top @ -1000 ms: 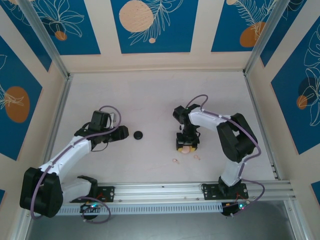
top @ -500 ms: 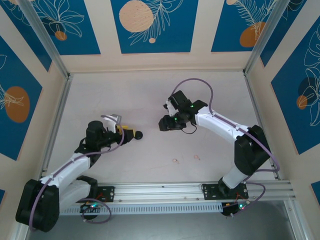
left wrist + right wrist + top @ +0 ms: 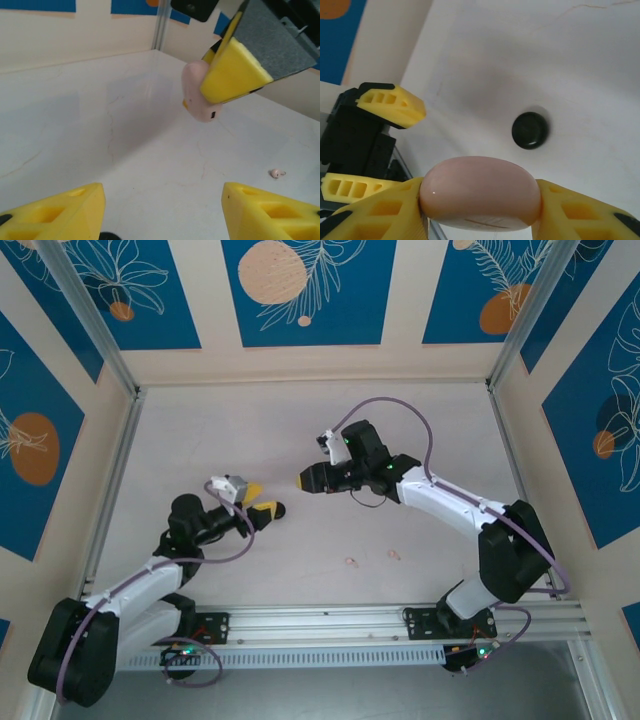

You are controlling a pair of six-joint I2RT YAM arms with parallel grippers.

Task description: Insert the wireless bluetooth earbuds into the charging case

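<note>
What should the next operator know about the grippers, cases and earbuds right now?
The right gripper is shut on the pink case, held off the table near the middle; the case looks closed.
The left gripper is open and empty, held up over the black case.
Two pink earbuds lie loose on the table towards the near edge.
Done: pink case lifted. Left: open it and seat the earbuds.

We see a pale, faintly cracked bench [image 3: 250,430] boxed in by cream walls [image 3: 400,360]. Blue panels [image 3: 308,290] with orange discs and white leaf outlines run from 9 through 12 to 3 o'clock. Aluminium posts [image 3: 93,325] stand at 11 and 1; a slotted rail [image 3: 330,620] lies at 6.
</note>
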